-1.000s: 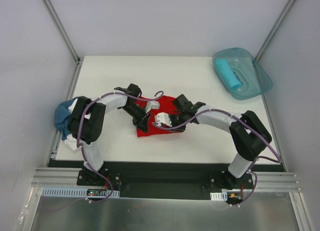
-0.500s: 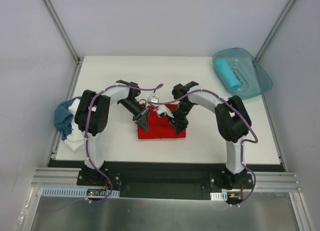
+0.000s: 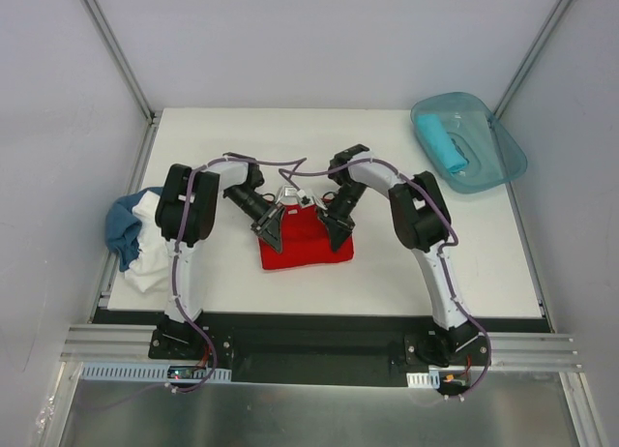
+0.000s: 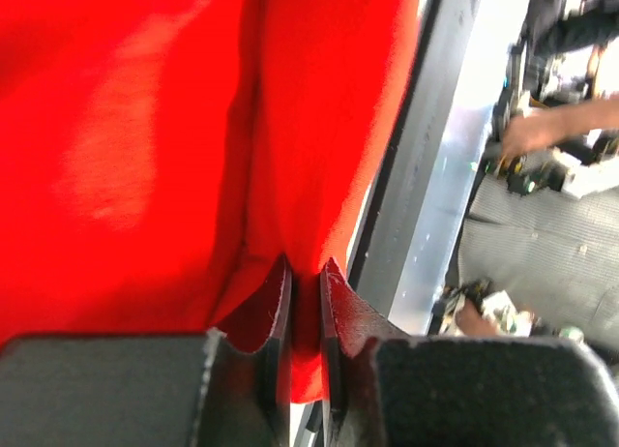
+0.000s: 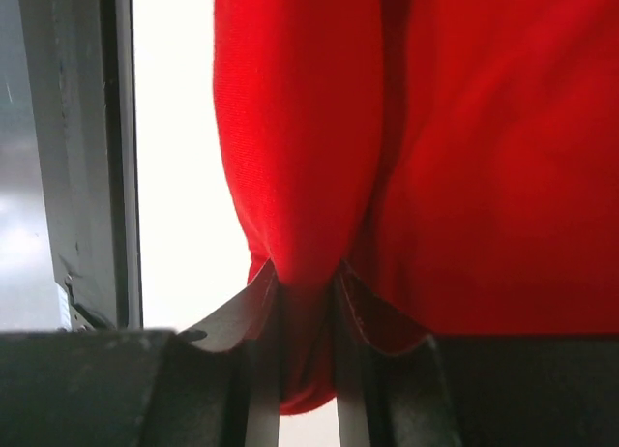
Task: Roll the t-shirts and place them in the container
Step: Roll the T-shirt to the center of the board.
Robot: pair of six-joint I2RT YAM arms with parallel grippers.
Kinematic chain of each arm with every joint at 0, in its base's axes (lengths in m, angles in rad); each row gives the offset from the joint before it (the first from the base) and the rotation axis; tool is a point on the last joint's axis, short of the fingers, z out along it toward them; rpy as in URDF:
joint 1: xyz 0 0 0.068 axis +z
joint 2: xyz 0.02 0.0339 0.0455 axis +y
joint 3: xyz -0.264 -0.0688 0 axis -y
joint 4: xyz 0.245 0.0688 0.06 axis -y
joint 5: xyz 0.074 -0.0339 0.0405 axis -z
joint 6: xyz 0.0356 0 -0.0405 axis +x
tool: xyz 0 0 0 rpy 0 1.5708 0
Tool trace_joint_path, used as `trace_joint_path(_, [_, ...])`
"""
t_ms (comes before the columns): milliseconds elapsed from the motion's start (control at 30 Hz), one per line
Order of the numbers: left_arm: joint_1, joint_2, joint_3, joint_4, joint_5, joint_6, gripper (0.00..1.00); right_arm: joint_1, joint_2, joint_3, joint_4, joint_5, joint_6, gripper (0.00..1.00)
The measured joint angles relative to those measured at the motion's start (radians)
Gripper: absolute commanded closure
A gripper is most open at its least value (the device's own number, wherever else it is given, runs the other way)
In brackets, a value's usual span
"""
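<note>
The bright red t-shirt (image 3: 305, 246) lies folded at the table's middle, its near edge lifted. My left gripper (image 3: 273, 230) is shut on the shirt's left near corner; in the left wrist view red cloth (image 4: 174, 128) is pinched between the fingers (image 4: 276, 307). My right gripper (image 3: 337, 230) is shut on the right near corner, with a thick fold of red cloth (image 5: 300, 157) bulging between its fingers (image 5: 261, 302). A turquoise t-shirt (image 3: 442, 143) lies rolled in the tub. White (image 3: 150, 263) and denim blue (image 3: 121, 226) t-shirts are heaped at the left edge.
The translucent teal tub (image 3: 484, 157) sits at the table's far right corner. The heap of shirts hangs over the left table edge beside the left arm's elbow. Both forearms reach in above the table's middle. A metal rail (image 3: 319, 350) runs along the near edge.
Both grippers have turned at the near edge of the red shirt. The right gripper has closed on a fold. The shirt now looks shorter and thicker.
</note>
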Motion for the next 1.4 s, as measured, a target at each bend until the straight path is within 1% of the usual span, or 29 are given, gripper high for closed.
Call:
trace_joint_path(133, [0.062,-0.012,-0.026,0.098,-0.019,-0.106,0.82,-0.001,0.091,0.122,-0.045,-0.016,0.08,0.74])
trace_joint_path(233, [0.109,-0.044,-0.063,0.171,-0.042,-0.178,0.79,-0.002,0.129,0.173,-0.057,-0.04,0.14,0.73])
trace_joint_path(367, [0.122,-0.129,-0.105,0.243,-0.1,-0.211,0.73,-0.001,0.165,0.224,-0.069,-0.048,0.208,0.72])
trace_joint_path(433, [0.123,-0.193,-0.134,0.275,-0.139,-0.209,0.69,-0.002,0.182,0.246,-0.082,-0.045,0.238,0.72])
trace_joint_path(467, [0.124,-0.238,-0.156,0.297,-0.163,-0.208,0.65,-0.002,0.189,0.256,-0.088,-0.044,0.253,0.73])
trace_joint_path(567, [0.123,-0.397,-0.235,0.35,-0.222,-0.191,0.61,-0.003,0.204,0.274,-0.1,-0.04,0.286,0.73])
trace_joint_path(633, [0.117,-0.534,-0.302,0.393,-0.253,-0.161,0.59,0.002,0.208,0.28,-0.103,-0.035,0.3,0.74])
trace_joint_path(700, [0.093,-0.66,-0.362,0.43,-0.32,-0.127,0.55,0.007,0.209,0.283,-0.104,-0.023,0.313,0.76])
trace_joint_path(767, [0.001,-0.772,-0.42,0.472,-0.384,-0.091,0.5,0.014,0.209,0.285,-0.108,-0.008,0.32,0.76])
trace_joint_path(800, [-0.055,-0.828,-0.462,0.508,-0.416,-0.068,0.46,0.019,0.209,0.285,-0.111,-0.001,0.322,0.76])
trace_joint_path(900, [-0.2,-0.981,-0.614,0.616,-0.504,-0.009,0.45,0.031,0.209,0.285,-0.125,0.019,0.323,0.77])
trace_joint_path(967, [-0.256,-1.051,-0.705,0.673,-0.57,0.018,0.44,0.035,0.209,0.285,-0.129,0.027,0.327,0.77])
trace_joint_path(1033, [-0.286,-1.076,-0.761,0.724,-0.623,0.035,0.44,0.037,0.209,0.285,-0.131,0.031,0.33,0.77])
trace_joint_path(1133, [-0.305,-1.076,-0.803,0.795,-0.673,0.056,0.44,0.038,0.209,0.285,-0.131,0.032,0.333,0.77])
trace_joint_path(1400, [-0.33,-1.058,-0.816,0.884,-0.674,0.074,0.44,0.038,0.216,0.294,-0.137,0.034,0.346,0.77])
